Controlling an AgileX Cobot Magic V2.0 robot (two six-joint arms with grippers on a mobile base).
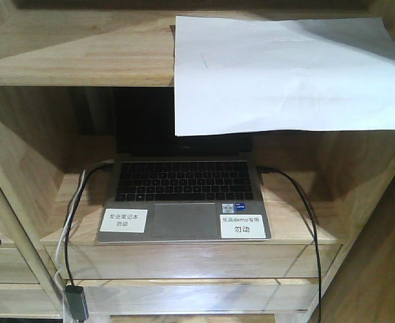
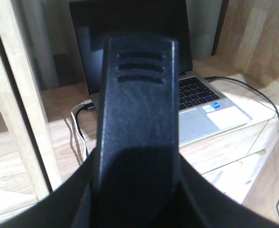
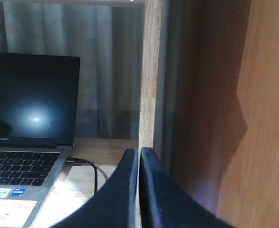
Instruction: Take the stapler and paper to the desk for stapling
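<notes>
Laptop (image 1: 184,182) stickers (image 1: 123,221) seemingly read "专业笔记本 勿动" and "乐高demo专用 勿动".

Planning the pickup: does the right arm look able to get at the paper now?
Probably yes: the paper overhangs the front edge of the shelf, nothing on it or before it; the right gripper, jaws shut, must first open.

Counts, all views:
- large white rectangular paper sheet (image 1: 278,74): 1
- open silver-grey laptop with black keys (image 1: 184,202): 1
- white printed rectangular labels on its palm rest: 2, left label (image 1: 123,220) and right label (image 1: 241,225)
- thin black cables: 2, left cable (image 1: 78,192) and right cable (image 1: 316,256)
- white cable (image 1: 57,250): 1
- grey adapter block (image 1: 75,294): 1
- light wooden shelf unit (image 1: 62,60): 1
- black tools: 2, left tool (image 2: 138,95) and right tool (image 3: 139,152)
</notes>
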